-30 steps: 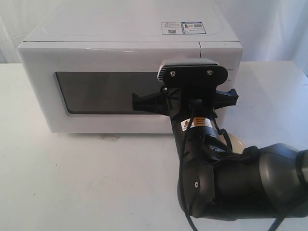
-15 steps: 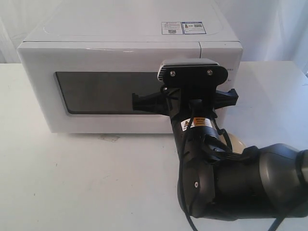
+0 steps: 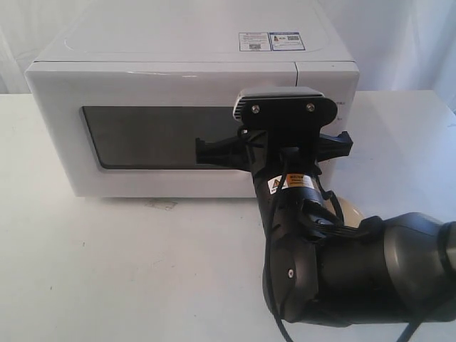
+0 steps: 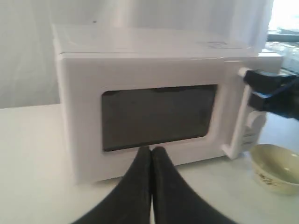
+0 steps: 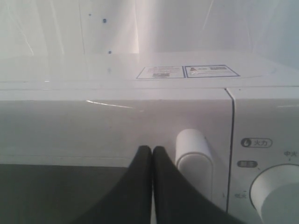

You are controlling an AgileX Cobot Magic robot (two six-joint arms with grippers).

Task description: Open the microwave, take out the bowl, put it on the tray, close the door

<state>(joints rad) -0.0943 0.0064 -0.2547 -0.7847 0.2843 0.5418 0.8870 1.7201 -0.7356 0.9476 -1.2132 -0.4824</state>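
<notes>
Right fingers pressed together, empty, just beside the handle of the shut door; left fingers likewise, facing the microwave. Bowl out on the worktop, beside the control side. Probably light, rigid, smooth: take by the rim. Handle likely stiff: hook behind it to pull.
</notes>
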